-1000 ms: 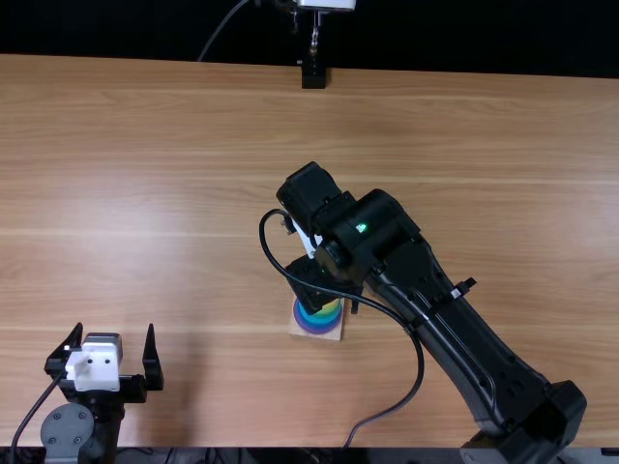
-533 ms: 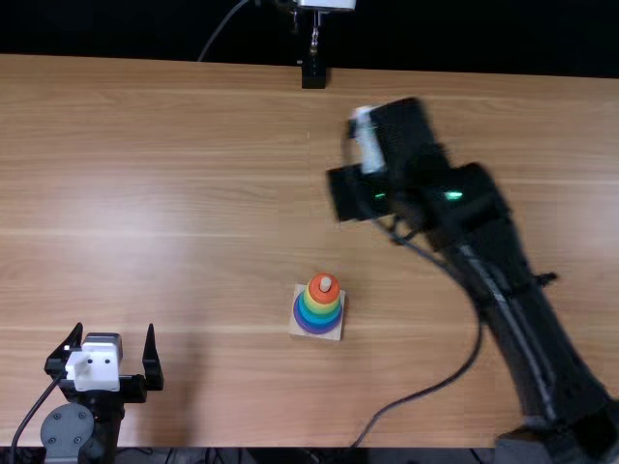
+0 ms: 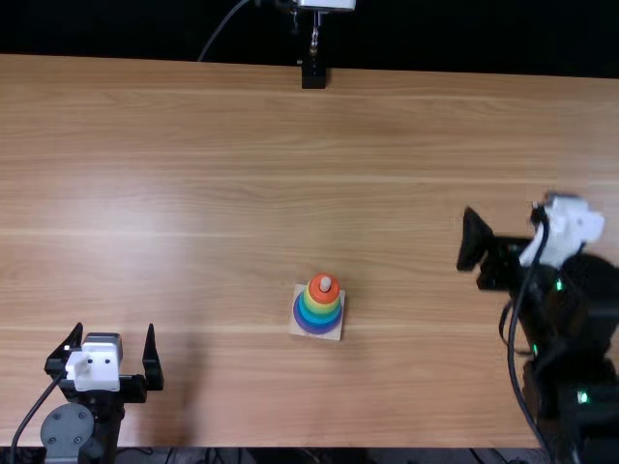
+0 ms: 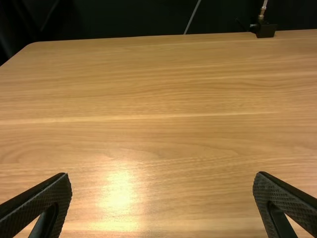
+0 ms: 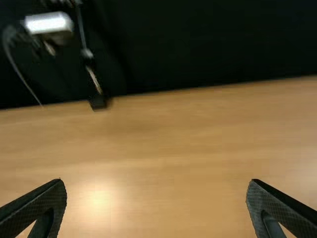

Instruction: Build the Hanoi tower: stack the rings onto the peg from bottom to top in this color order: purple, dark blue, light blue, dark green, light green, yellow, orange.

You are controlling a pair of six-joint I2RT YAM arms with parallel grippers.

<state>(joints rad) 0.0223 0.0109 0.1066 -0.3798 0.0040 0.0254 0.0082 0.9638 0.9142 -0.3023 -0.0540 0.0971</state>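
In the top view the stacked tower (image 3: 318, 307) stands on its square wooden base (image 3: 329, 333), just below the middle of the table. From the bottom its rings run purple, blue shades, green, yellow and orange (image 3: 317, 292), around a pale peg top (image 3: 326, 284); the close blue and green shades are hard to tell apart. Far to the tower's left, near the front edge, my left gripper (image 3: 114, 358) is open. Well to its right is my right gripper (image 3: 499, 224). Both the left gripper (image 4: 162, 181) in the left wrist view and the right gripper (image 5: 156, 186) in its own view hold nothing, fingers wide apart.
A small black stand (image 3: 313, 74) with a metal rod is fixed at the table's far edge. The wooden table (image 3: 222, 193) surrounds the tower. A cable loops beside the right arm.
My right arm, earlier over the tower and covering its top, has swung away to the right side of the table, uncovering the whole stack. The left arm and the tower have kept still.
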